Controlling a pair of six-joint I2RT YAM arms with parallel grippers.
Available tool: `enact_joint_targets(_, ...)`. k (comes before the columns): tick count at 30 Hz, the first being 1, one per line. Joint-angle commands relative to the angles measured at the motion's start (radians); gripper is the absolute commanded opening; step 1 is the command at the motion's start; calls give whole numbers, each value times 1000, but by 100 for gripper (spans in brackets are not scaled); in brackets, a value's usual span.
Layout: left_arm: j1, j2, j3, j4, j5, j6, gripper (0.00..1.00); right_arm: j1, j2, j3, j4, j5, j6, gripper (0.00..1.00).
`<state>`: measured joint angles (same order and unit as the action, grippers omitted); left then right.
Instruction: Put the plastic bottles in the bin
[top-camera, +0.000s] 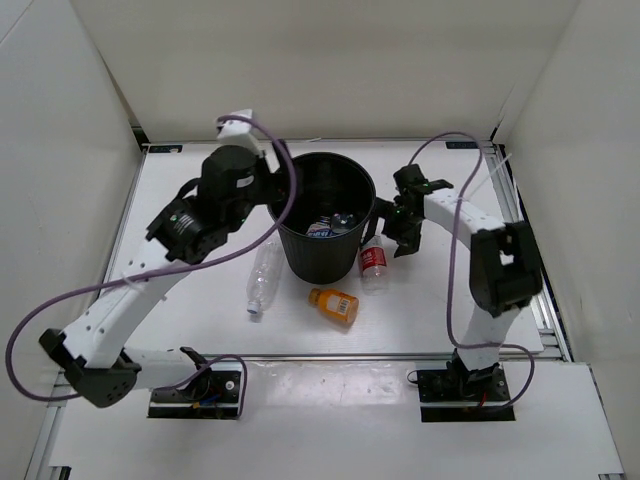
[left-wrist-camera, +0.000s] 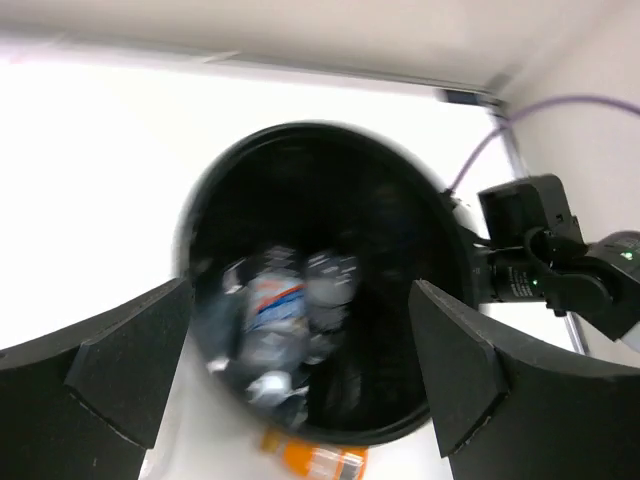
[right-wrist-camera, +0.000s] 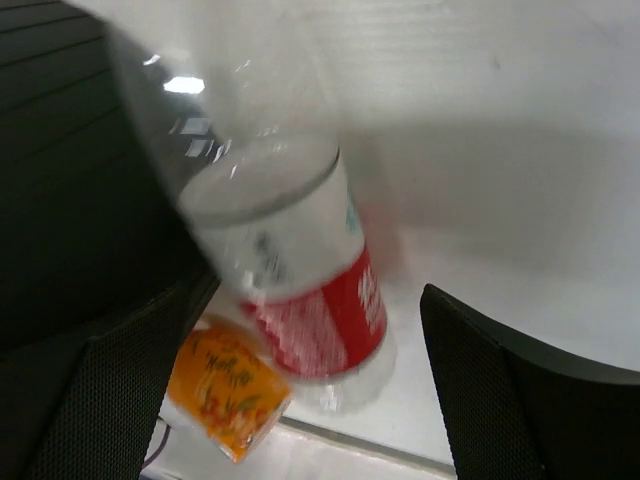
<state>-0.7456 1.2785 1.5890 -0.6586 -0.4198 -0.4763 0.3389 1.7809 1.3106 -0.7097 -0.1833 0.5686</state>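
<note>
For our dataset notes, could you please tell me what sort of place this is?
Most likely a lab robot test cell, not a home: a white table boxed in by plain white panels, a left arm and right arm bolted at its near edge, and a black bin with plastic bottles laid out.

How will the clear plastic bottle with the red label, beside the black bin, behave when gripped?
The clear red-labelled bottle looks empty, so it is probably light. It seems to lie on its side, so a nudge may roll it. Its thin walls may dent when squeezed.
</note>
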Motion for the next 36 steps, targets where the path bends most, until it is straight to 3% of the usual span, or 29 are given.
enact_joint_targets(1, 61, -54, -79, -199, -128, -148, 100, 14, 103, 79, 53, -59, -39, 100)
enact_joint_targets(4, 80, -97, -178, -280, -139, -212, 100, 14, 179, 90, 53, -59, -27, 98)
enact_joint_targets(7, 121, -149, -277, -314, -163, -299, 100, 5, 192, 67, 53, -59, -18, 80)
enact_joint_targets(8, 144, -163, -300, -326, -174, -330, 100, -9, 180, 58, 53, -45, -9, 67)
enact_joint_targets(10, 164, -205, -362, -348, -211, -393, 100, -21, 154, 45, 23, -24, -9, 57)
enact_joint_targets(14, 207, -277, -477, -309, -202, -432, 100, -54, -33, 55, -91, 117, 22, 39)
enact_joint_targets(19, 244, -337, -638, -185, -143, -453, 100, -81, -311, 260, -217, 180, 85, 36)
enact_joint_targets(23, 267, -324, -733, -89, -61, -415, 100, 23, -348, 510, -131, 189, 82, 46)
enact_joint_targets(28, 290, -246, -830, 13, 2, -349, 100, 243, -91, 908, -195, 254, -33, 51)
enact_joint_targets(30, 302, -203, -842, 33, 36, -323, 100, 287, -11, 964, -234, 254, -46, 54)
enact_joint_targets(31, 311, -191, -842, 56, 48, -299, 100, 311, 0, 964, -234, 242, -55, 71)
enact_joint_targets(33, 321, -169, -842, 83, 84, -271, 100, 325, 18, 946, -258, 160, -64, 95)
enact_joint_targets(34, 330, -154, -842, 97, 84, -251, 100, 336, 31, 967, -292, 177, -40, 100)
enact_joint_targets(36, 330, -139, -842, 140, 131, -234, 100, 336, -16, 957, -340, 228, -27, 100)
